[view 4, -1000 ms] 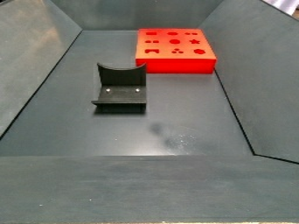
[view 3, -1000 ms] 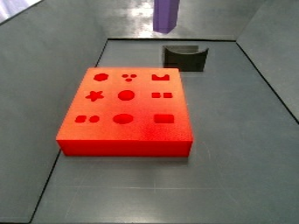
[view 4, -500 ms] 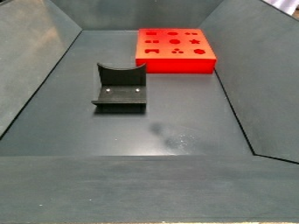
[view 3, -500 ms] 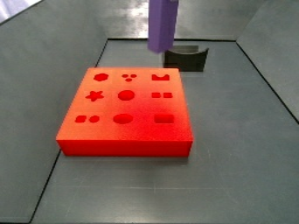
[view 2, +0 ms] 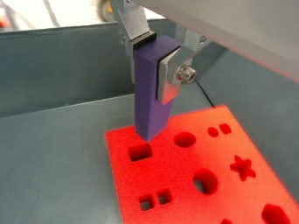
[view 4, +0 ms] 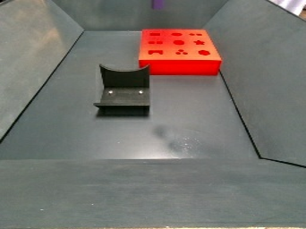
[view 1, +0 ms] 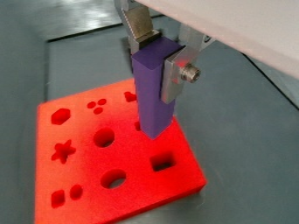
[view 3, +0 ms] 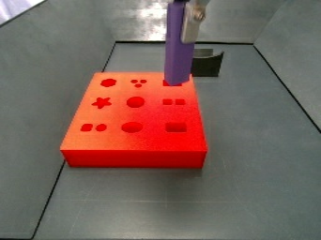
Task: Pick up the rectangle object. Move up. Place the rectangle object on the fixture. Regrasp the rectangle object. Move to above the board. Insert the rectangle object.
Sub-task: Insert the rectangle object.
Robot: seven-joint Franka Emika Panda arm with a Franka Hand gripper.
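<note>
gripper (view 1: pixel 160 54): clamped on block (view 1: pixel 153 92) (held upright) | block: hanging over board (view 1: pixel 111 188), lower end above its surface | fixture (view 4: pixel 122 89): well apart, bare

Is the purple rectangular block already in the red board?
Out. The purple rectangular block hangs upright in the gripper above the red board.

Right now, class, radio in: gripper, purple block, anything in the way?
Gripper shut on rectangle object, upright above the board. Not yet inserted. Fixture empty, nothing in the way.
</note>
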